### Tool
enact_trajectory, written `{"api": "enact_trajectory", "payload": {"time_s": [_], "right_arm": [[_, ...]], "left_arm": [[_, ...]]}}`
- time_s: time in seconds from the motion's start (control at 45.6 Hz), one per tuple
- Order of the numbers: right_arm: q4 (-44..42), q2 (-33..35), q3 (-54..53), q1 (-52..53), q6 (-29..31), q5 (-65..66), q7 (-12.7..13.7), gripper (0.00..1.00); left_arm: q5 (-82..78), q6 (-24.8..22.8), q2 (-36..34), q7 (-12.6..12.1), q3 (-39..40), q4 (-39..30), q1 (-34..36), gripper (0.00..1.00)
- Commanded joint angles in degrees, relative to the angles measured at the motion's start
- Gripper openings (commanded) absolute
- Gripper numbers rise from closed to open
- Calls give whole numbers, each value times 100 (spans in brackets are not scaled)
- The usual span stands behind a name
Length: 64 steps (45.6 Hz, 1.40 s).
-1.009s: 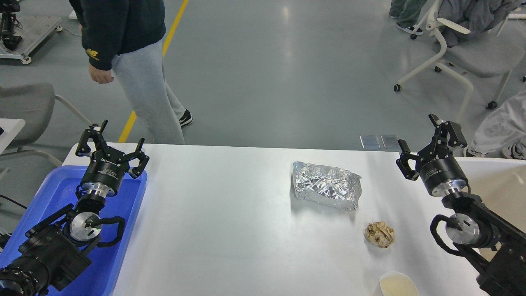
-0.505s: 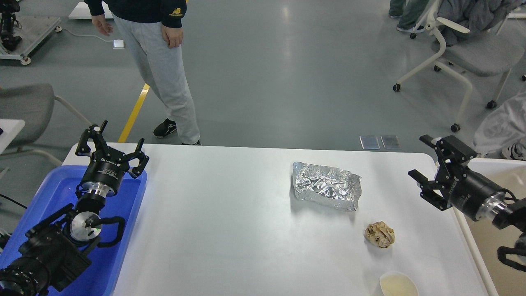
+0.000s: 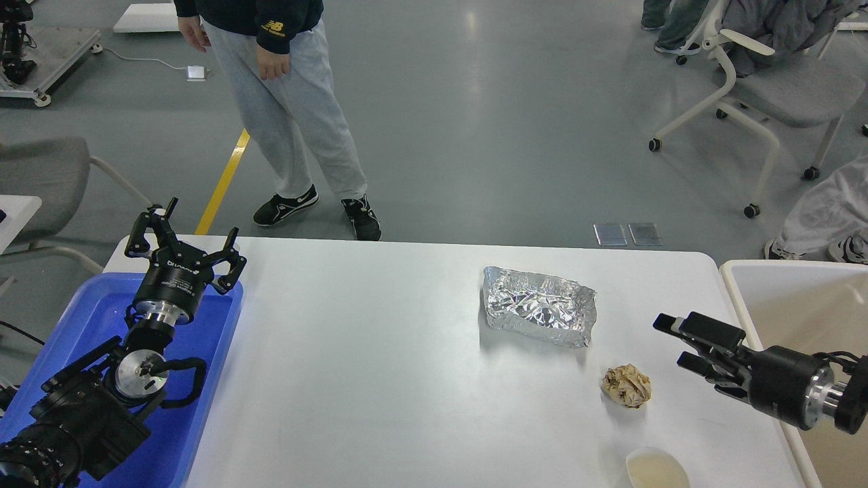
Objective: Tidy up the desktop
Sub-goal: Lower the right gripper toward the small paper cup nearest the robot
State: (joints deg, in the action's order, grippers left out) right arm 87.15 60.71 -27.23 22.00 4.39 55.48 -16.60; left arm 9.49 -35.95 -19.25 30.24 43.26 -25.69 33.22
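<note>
crumpled brown paper ball point(image 3: 626, 385) lies on the desktop point(image 3: 380, 379) near the right gripper point(image 3: 668, 341), whose fingers are spread and empty. a low sideways approach could knock it into the cup point(image 3: 656, 469) or foil tray point(image 3: 539, 305); the left gripper point(image 3: 183, 234) hangs spread and empty.

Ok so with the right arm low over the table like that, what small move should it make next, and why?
Probably ease the right pincer left toward the crumpled brown paper ball. Its fingers are spread and empty, pointing that way, and the ball lies loose on the large white desktop, the nearest clutter, apart from the crinkled foil tray.
</note>
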Motion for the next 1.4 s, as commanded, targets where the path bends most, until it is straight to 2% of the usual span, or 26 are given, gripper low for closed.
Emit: {"api": "enact_trajectory", "payload": {"time_s": [0.0, 0.176, 0.219, 0.614, 1.097, 1.163, 1.316, 1.382], "right_arm": [[66, 336, 455, 111, -17, 1245, 218, 100], [188, 582, 561, 208, 44, 1158, 762, 100], [276, 652, 570, 208, 62, 1044, 825, 100], [672, 907, 877, 173, 97, 1245, 641, 100], [654, 776, 1528, 225, 18, 1808, 614, 100], [646, 758, 1528, 234, 1, 1861, 527, 100], [637, 732, 1537, 199, -122, 1878, 140, 100], [628, 732, 1554, 146, -158, 1896, 87, 100]], "left_arm": [[0, 1, 0, 0, -2, 3, 0, 100], [0, 1, 0, 0, -2, -6, 0, 100], [0, 1, 0, 0, -2, 3, 9, 100], [0, 1, -9, 0, 7, 3, 0, 100], [0, 1, 0, 0, 7, -6, 9, 100], [0, 1, 0, 0, -2, 3, 0, 100], [0, 1, 0, 0, 7, -6, 0, 100], [0, -8, 0, 0, 7, 3, 9, 100]]}}
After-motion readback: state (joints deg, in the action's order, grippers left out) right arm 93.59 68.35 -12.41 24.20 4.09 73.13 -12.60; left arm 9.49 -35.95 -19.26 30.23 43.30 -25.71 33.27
